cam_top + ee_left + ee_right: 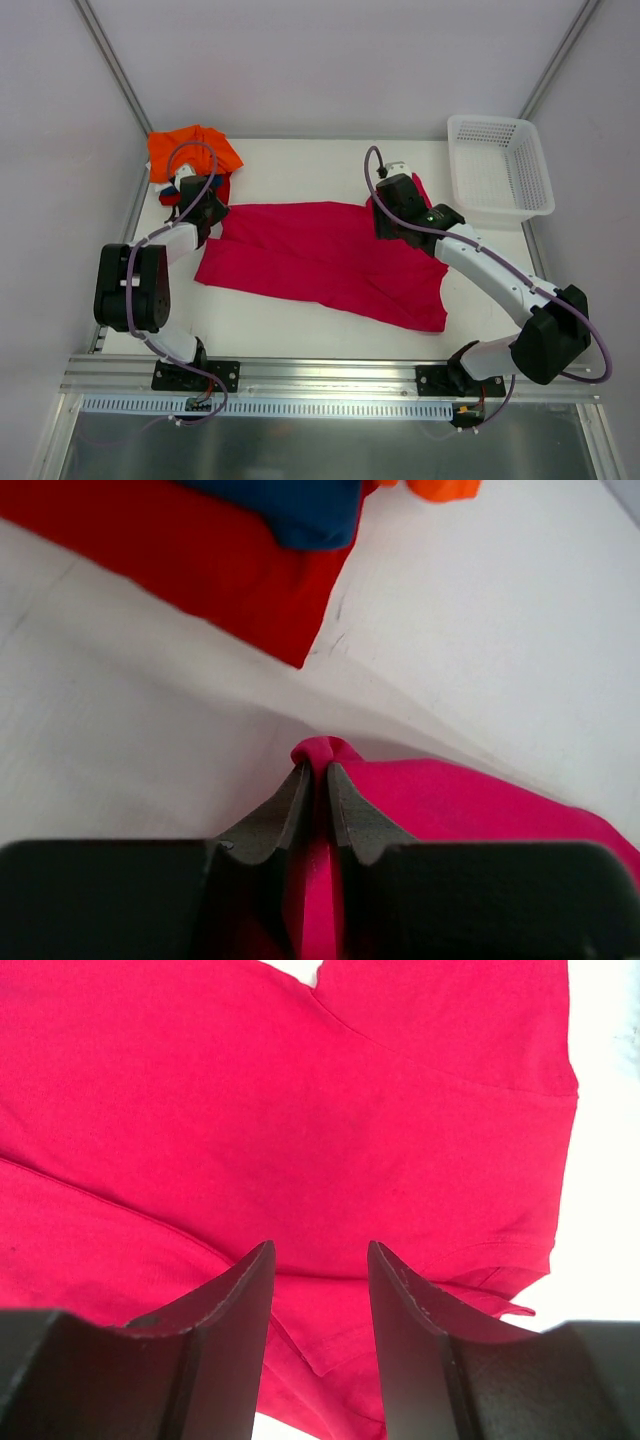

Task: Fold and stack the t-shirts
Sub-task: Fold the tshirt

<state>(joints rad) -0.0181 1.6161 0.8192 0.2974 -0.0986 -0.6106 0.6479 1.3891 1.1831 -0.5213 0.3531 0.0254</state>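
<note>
**Left gripper pinched shut on magenta t-shirt**

Closed on a raised fold at the shirt's left edge, cloth squeezed between the fingers. Right gripper: jaws well apart, nothing held, over the shirt's right part. Shirt spread across a white table. At the far left corner, orange t-shirt, dark blue t-shirt and red t-shirt heaped together. White mesh basket at the far right corner. Pale grey walls behind and to both sides; aluminium rail along the near edge.

Left claw pinches a fold of the pink t-shirt; right claw hangs above it, jaws apart.
</note>
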